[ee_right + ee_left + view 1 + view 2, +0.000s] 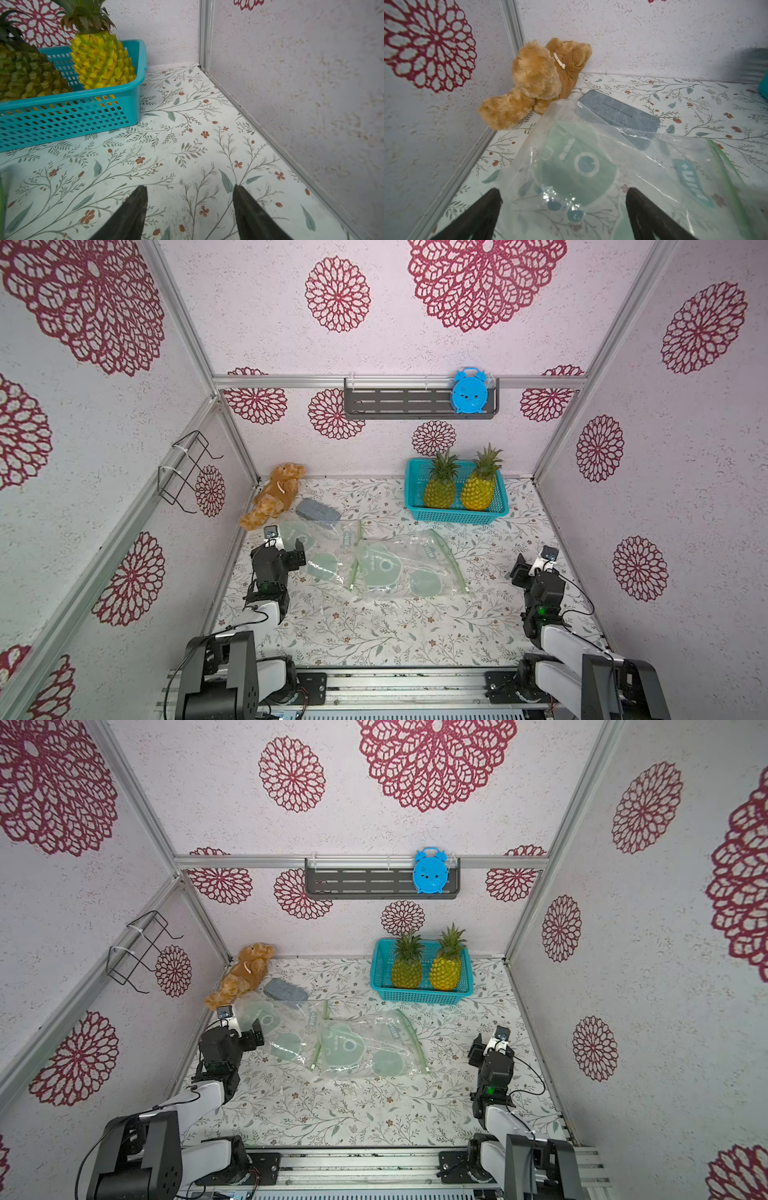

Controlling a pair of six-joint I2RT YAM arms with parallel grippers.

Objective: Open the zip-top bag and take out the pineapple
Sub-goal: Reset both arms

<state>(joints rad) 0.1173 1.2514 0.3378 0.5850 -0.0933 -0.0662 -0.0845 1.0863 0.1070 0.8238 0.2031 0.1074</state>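
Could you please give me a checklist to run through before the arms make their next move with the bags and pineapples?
1. Left claw open, empty: ok; it hangs over the left bag.
2. Right claw open, empty: ok; bare table below.
3. Pineapples out of bags: ok; green pineapple and yellow pineapple stand in the basket.
4. Right bag flat, no fruit inside: ok.
5. Bag zips open or closed: cannot tell.
6. Left bag free of clutter: not ok; it overlaps the grey case.
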